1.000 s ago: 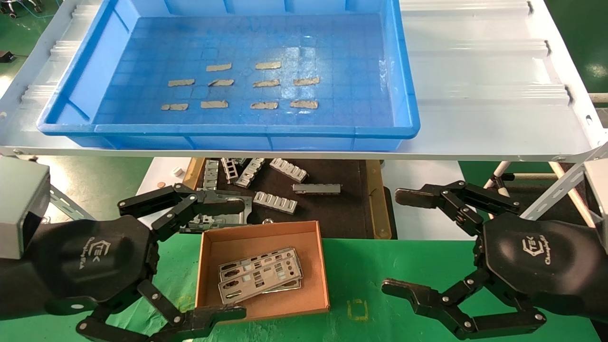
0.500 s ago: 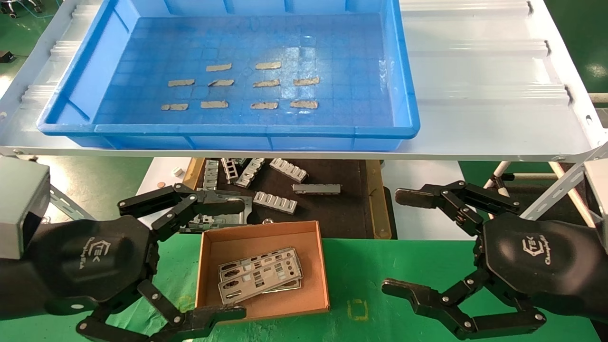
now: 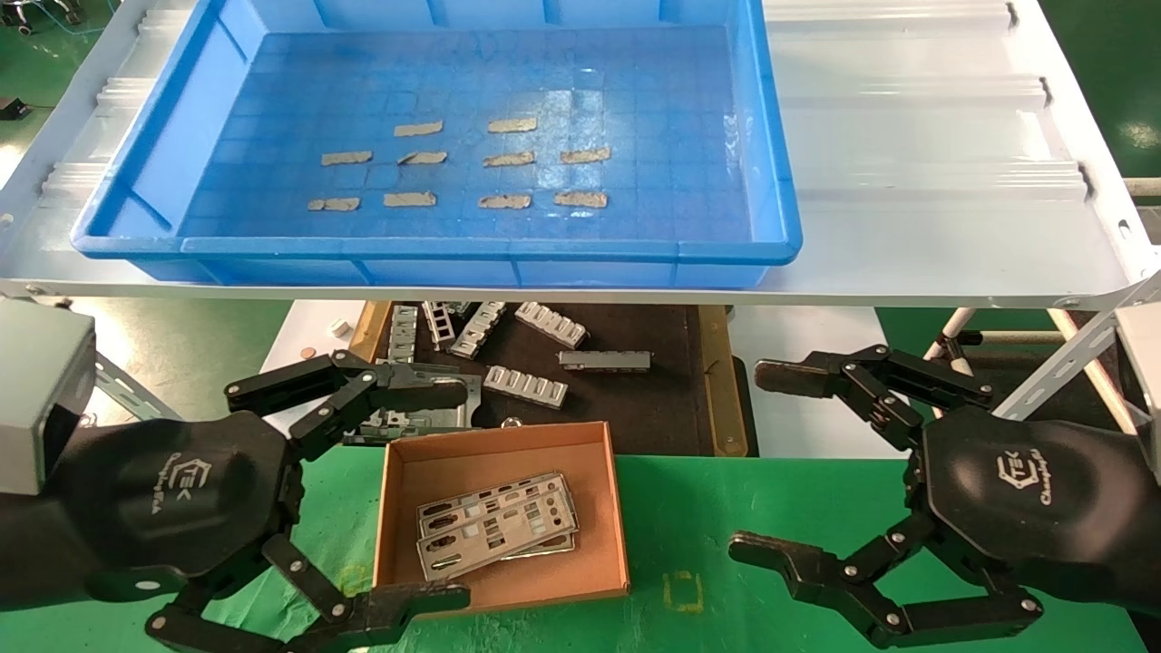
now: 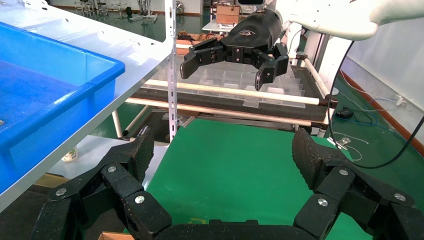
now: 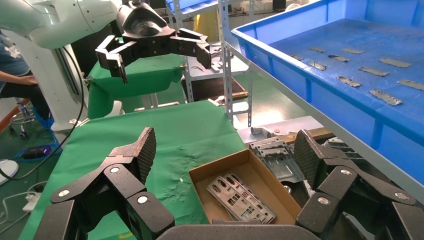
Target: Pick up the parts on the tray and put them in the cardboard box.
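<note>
The tray (image 3: pixel 136 172) sits on the far raised shelf (image 3: pixel 925 136) and holds no parts now, only short tape strips (image 3: pixel 508 159) on its gridded floor. The parts (image 3: pixel 497 524) lie stacked in the box (image 3: pixel 399 508), which rests on the near green surface (image 3: pixel 726 508) between the two arms; at least two plates overlap there, slightly askew and lying flat. By the look of it the task is finished or nearly so, since nothing is left in the tray to fetch. The left gripper (image 3: pixel 363 494) hovers just left of the box, spread wide and holding nothing. The right gripper (image 3: pixel 771 462) hovers well to the right of the box, also wide open and empty. Beyond the box, ribbed brackets (image 3: pixel 526 385) lie scattered on a dark mat (image 3: pixel 653 408); these are not the task's parts. The plates look thin, stiff and light, with smooth metal faces that would likely slip in a grip. Lying flat, they offer little to pinch, so the best hold is probably across the narrow width at a long edge, near mid-length, to keep them level. Their punched cut-outs could snag on each other in the stack.
</note>
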